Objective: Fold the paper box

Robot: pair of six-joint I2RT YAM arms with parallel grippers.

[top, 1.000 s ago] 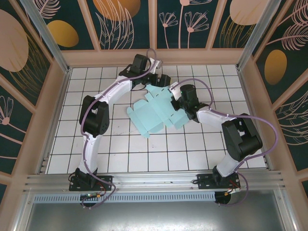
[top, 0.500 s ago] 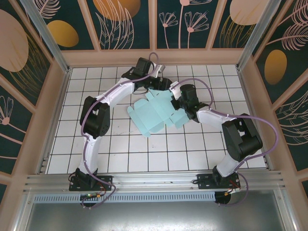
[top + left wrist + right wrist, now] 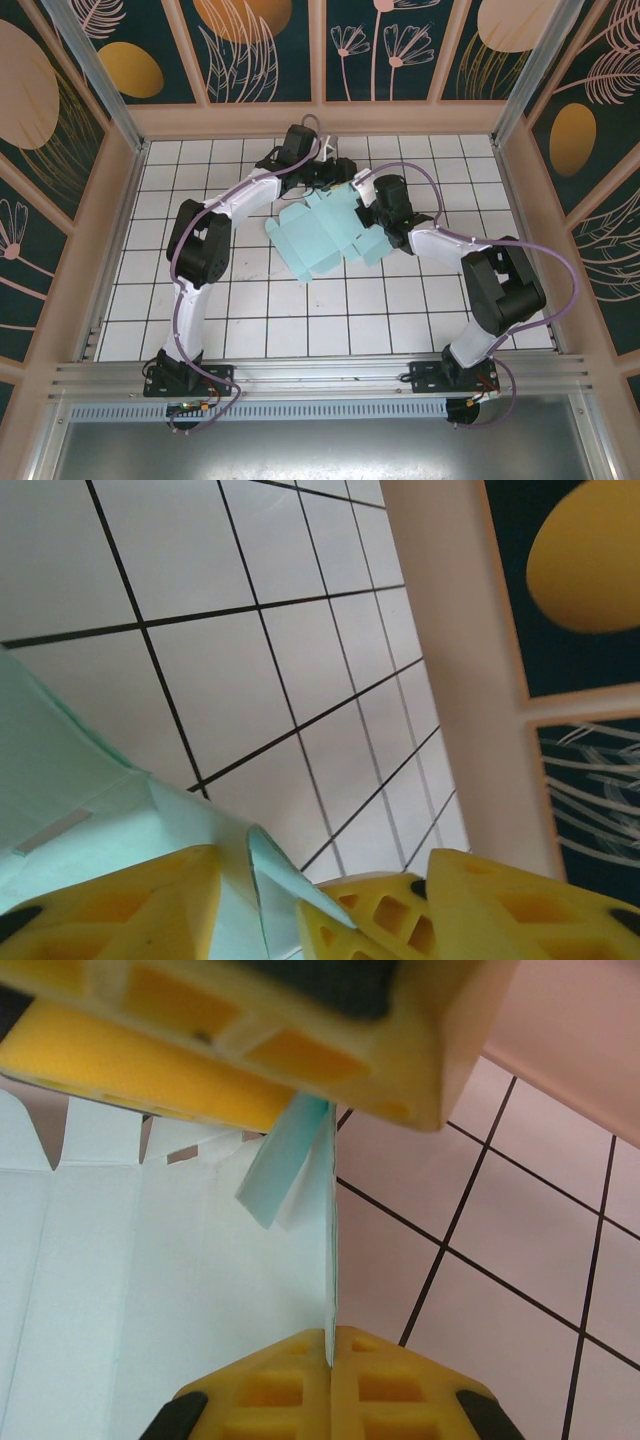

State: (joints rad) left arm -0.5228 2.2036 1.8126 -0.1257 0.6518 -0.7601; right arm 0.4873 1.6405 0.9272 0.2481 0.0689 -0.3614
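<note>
On the table, the box looks light, floppy card best held by edges: right gripper pinches 1 edge, left gripper gapes astride a flap.

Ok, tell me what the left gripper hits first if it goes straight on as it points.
The paper box: a flap of it stands up between the jaws of the left gripper, so it would press into that card first. Beyond lies the tiled table, depth unclear.
</note>
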